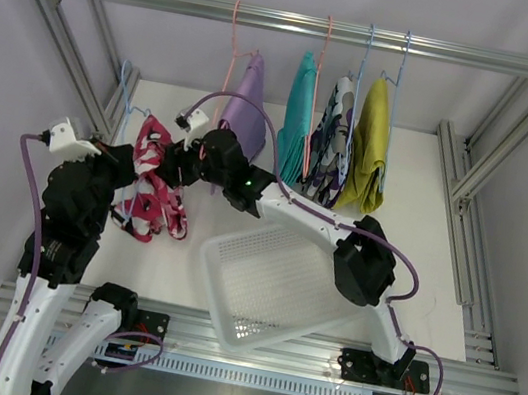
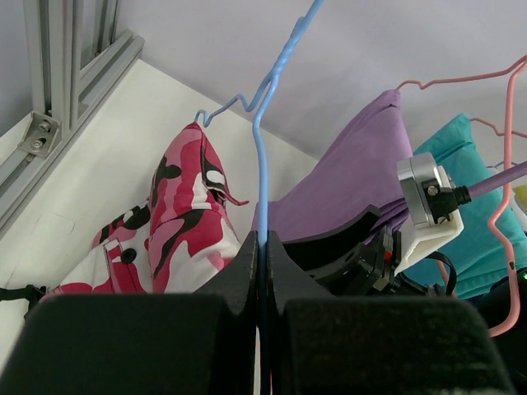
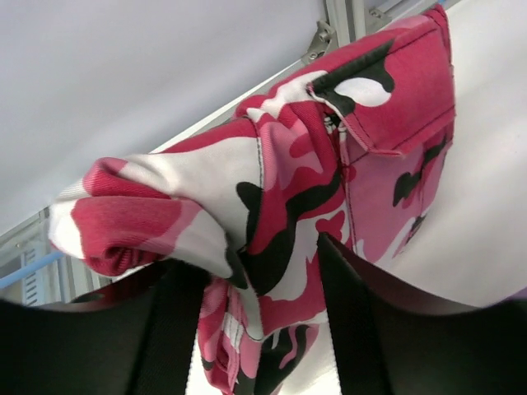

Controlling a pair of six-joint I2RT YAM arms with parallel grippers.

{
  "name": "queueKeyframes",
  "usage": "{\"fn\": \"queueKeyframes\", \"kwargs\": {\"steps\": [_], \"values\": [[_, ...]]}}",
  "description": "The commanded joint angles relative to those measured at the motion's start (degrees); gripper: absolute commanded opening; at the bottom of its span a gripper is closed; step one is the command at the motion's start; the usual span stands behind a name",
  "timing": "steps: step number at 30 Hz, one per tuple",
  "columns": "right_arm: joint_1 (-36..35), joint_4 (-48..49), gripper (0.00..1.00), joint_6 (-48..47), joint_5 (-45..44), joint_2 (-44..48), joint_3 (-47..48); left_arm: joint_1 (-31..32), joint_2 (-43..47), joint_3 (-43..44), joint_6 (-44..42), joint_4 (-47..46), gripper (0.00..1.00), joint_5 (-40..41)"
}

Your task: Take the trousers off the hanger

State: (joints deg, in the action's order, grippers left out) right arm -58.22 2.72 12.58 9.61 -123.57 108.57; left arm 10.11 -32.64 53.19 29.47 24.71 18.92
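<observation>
1. The surface has a rail running above its far edge. A white basket sits askew at the middle of its near edge.
2. The right arm reaches from the near right corner diagonally over the basket toward the far left. The left arm rises at the near left corner.
3. Four pairs hang side by side from the rail: lilac shorts, teal shorts, camouflage shorts and mustard shorts.
4. The red-and-white shorts are apart from that row, over the left side of the surface. Their long axis runs roughly from far edge to near edge.
5. They are draped on a blue hanger, which is held clear of the rail.
6. The left arm's jaws are pressed together on the hanger's wire, just below its neck.
7. The right arm's jaws come in from the right and stand apart on either side of a bunched fold of the red-and-white cloth. They do not bite yet.
8. We judge the coming move turns on this: the hanger is pinned from the left and the cloth lies across the right jaws' gap. Once they pinch, the pull should go rightward and nearward, toward the basket.
9. The lilac shorts hang just beside the right wrist, and its cable loops near them, so both could snag.
</observation>
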Motion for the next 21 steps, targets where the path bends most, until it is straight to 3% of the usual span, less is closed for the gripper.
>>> {"fn": "queueKeyframes", "kwargs": {"steps": [1,3,7,17,18,21], "values": [[1.35,5.62,0.55,0.6,-0.47,-0.97,0.06,0.35,0.39,0.78,-0.21,-4.5,0.01,-1.69],[1.61,6.68,0.55,1.74,2.77,-1.23,-0.21,0.35,0.39,0.69,-0.12,-4.67,0.01,-1.78],[1.7,8.17,0.64,3.68,7.97,-1.5,-0.73,0.26,0.12,0.78,-0.21,-4.58,0.01,-1.87],[1.09,11.16,0.65,6.58,11.66,-1.85,-2.23,0.35,-0.14,0.69,0.06,-4.67,0.01,-2.39],[1.0,11.43,0.63,7.02,11.66,-2.03,-2.23,0.35,-0.23,0.86,-0.03,-4.67,0.0,-2.39],[0.47,11.78,0.38,8.16,10.96,-2.64,-2.14,0.35,-0.23,0.69,0.06,-4.76,0.0,-2.66]]}}
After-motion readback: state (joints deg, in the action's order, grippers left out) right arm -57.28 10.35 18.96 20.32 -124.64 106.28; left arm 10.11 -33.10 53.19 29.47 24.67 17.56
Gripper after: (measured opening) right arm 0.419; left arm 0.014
